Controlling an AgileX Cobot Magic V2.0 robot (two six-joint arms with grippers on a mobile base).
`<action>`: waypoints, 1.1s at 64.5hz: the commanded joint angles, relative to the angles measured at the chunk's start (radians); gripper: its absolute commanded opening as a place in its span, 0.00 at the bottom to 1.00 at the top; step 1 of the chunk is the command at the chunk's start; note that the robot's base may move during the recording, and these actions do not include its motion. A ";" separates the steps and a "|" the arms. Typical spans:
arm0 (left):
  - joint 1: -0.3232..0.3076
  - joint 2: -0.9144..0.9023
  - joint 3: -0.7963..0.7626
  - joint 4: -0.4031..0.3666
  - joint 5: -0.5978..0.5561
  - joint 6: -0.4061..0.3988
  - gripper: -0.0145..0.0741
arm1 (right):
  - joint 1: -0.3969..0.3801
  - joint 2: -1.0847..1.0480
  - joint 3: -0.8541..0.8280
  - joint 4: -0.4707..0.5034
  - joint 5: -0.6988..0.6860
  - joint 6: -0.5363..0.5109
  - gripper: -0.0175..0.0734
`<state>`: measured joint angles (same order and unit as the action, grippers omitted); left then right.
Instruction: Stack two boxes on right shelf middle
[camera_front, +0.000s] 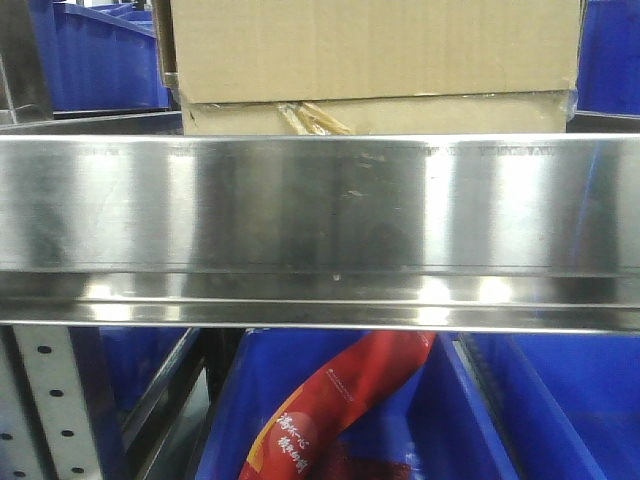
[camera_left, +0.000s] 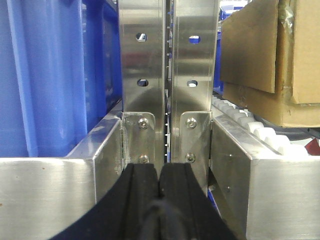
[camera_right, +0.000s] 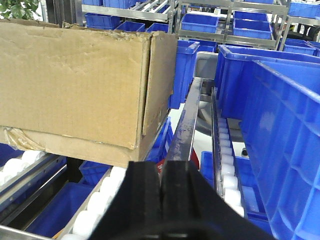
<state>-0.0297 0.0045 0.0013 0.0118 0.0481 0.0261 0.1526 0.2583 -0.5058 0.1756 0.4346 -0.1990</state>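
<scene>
A creased brown cardboard box (camera_front: 370, 50) rests on the shelf behind its broad mirror-like steel lip (camera_front: 320, 210), with yellowish tape peeling at its low flap edge. In the left wrist view the box (camera_left: 265, 60) is at the upper right on white rollers (camera_left: 250, 125). My left gripper (camera_left: 160, 177) is shut and empty, facing two perforated steel uprights (camera_left: 142, 55). From the right wrist the box (camera_right: 85, 85) lies up and to the left of my right gripper (camera_right: 161, 175), which is shut on nothing and clear of the box. Neither gripper shows in the front view.
Blue plastic bins stand left of the uprights (camera_left: 50, 75) and fill the right side (camera_right: 280, 125). More bins sit on far racks (camera_right: 200, 22). A red printed bag (camera_front: 330, 400) lies in a blue bin below the shelf. Roller tracks (camera_right: 225, 150) run beside a dark rail.
</scene>
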 joint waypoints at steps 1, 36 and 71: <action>0.001 -0.005 -0.001 -0.006 -0.020 0.001 0.04 | -0.004 -0.003 0.001 -0.005 -0.024 -0.005 0.02; 0.001 -0.005 -0.001 -0.006 -0.020 0.001 0.04 | -0.128 -0.026 0.122 -0.117 -0.150 0.127 0.02; 0.001 -0.005 -0.001 -0.006 -0.020 0.001 0.04 | -0.201 -0.258 0.506 -0.071 -0.381 0.127 0.02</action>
<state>-0.0297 0.0045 0.0013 0.0118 0.0474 0.0261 -0.0446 0.0068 -0.0110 0.0967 0.1195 -0.0735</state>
